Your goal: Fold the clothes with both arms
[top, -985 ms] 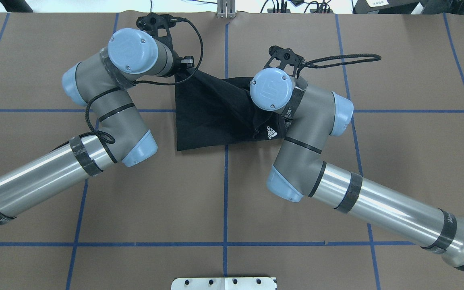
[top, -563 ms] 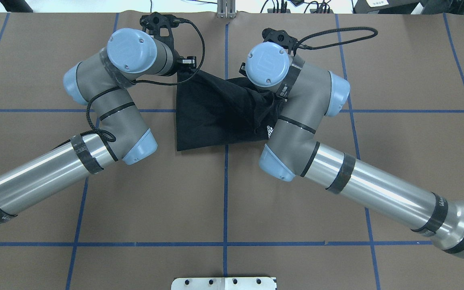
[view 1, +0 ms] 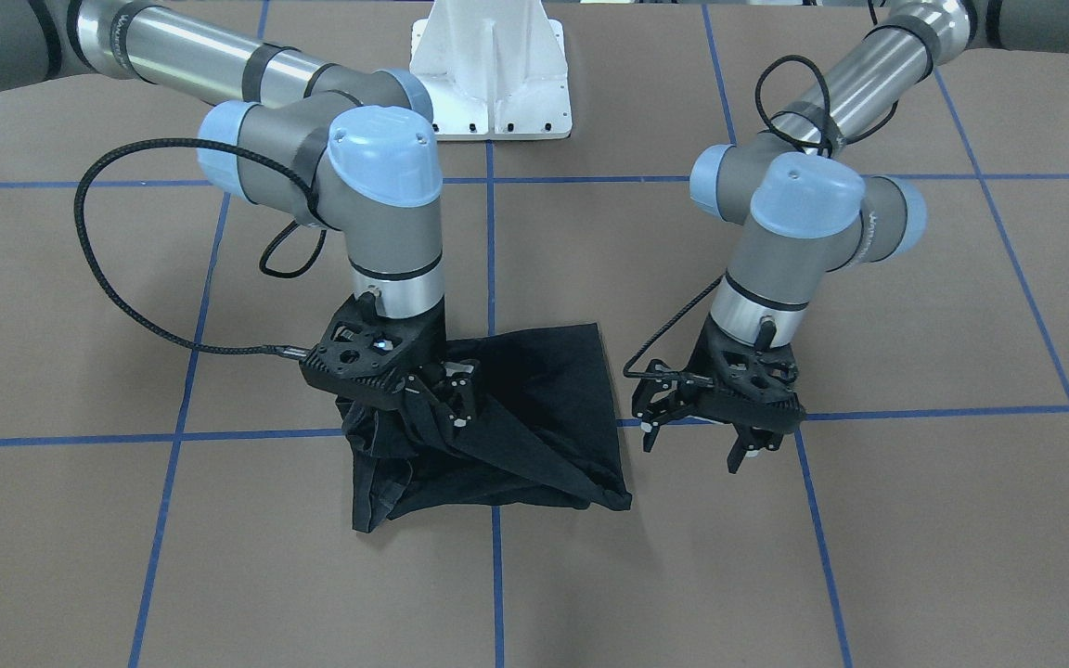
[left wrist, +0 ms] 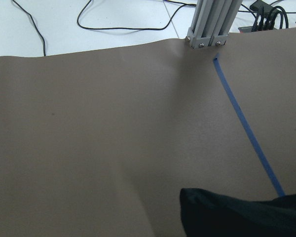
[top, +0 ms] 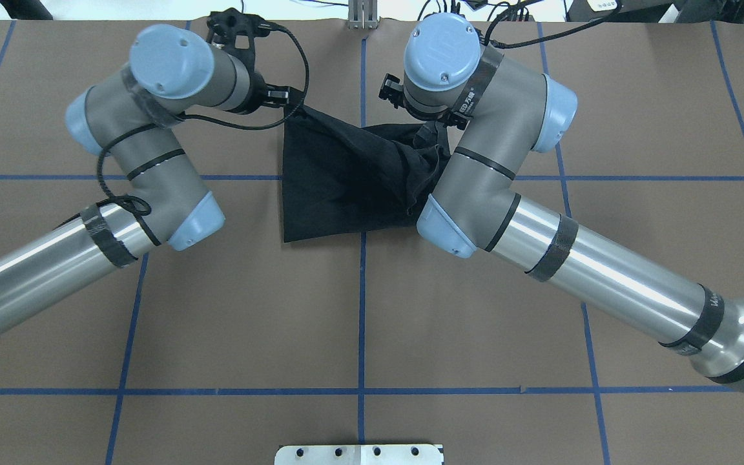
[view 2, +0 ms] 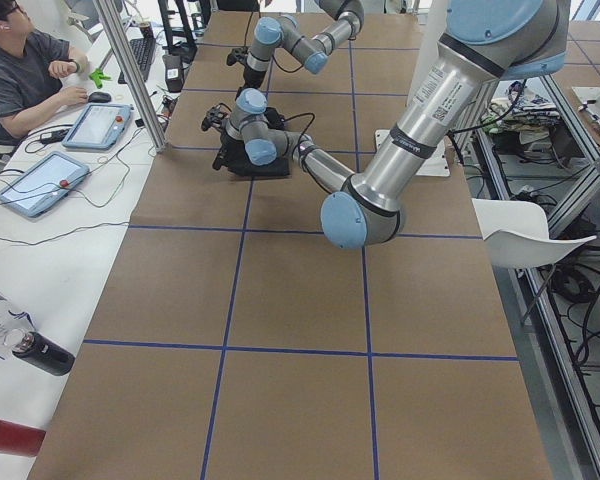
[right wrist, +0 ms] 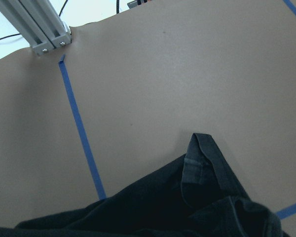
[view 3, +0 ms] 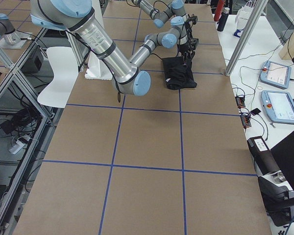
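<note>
Brown-covered table (top: pixel 249 310) with blue tape grid (top: pixel 361 336): black T-shirt (top: pixel 340 187) bunched over the far-centre line crossing, white pedestal base (view 1: pixel 493 65) at the robot-side edge.

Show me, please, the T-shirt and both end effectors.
T-shirt (view 1: pixel 553 408): front-facing view, its flat middle.
Left end effector (view 1: pixel 692 448): front-facing view, between its open fingertips.
Right end effector (view 1: pixel 458 408): front-facing view, between open fingertips over the T-shirt.

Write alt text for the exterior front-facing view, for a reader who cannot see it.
The right gripper is open over a black T-shirt bunched on a brown table with blue grid lines. The left gripper hangs open beside the shirt, not touching it.
</note>
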